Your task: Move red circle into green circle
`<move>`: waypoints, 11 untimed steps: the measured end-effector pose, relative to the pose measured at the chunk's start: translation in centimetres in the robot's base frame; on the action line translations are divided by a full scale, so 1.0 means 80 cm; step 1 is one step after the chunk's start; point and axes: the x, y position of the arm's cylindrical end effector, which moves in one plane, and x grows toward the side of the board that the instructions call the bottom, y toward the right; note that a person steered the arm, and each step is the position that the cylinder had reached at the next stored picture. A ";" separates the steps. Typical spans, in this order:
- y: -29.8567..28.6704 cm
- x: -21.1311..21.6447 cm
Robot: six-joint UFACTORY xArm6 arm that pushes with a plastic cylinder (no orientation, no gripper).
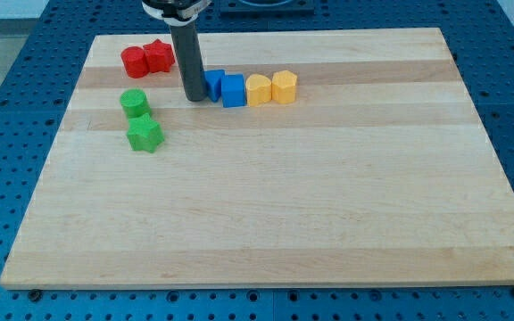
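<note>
The small red plastic circle block (134,61) sits near the view's top left corner of the pale wooden board (328,205), touching a red star-shaped plastic block (158,56) on its right. Below it, well apart, the green plastic circle block (134,102) sits just above a green star-shaped plastic block (145,135).

My tip (194,97) is down on the board, just left of a dark blue plastic block (213,83), well to the right of both circles. There are no jaws here to open or close, only a bare rod holding nothing.

The red circle looks light, rigid and smooth, so it should slide easily but may roll off the rod. Best contact, I judge, is its upper edge, pushing downward.

The count: two red, two green, two blue, including a blue cube-like block (233,90), and two yellow blocks (258,90) and (285,86). Eight in all.
</note>
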 end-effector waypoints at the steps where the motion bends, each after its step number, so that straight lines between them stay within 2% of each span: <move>1: 0.000 0.000; 2: -0.013 0.006; 3: -0.049 0.046; 4: -0.049 0.046; 6: -0.070 -0.018; 7: -0.067 -0.075; 8: -0.066 -0.092; 10: -0.055 -0.093; 11: -0.015 -0.113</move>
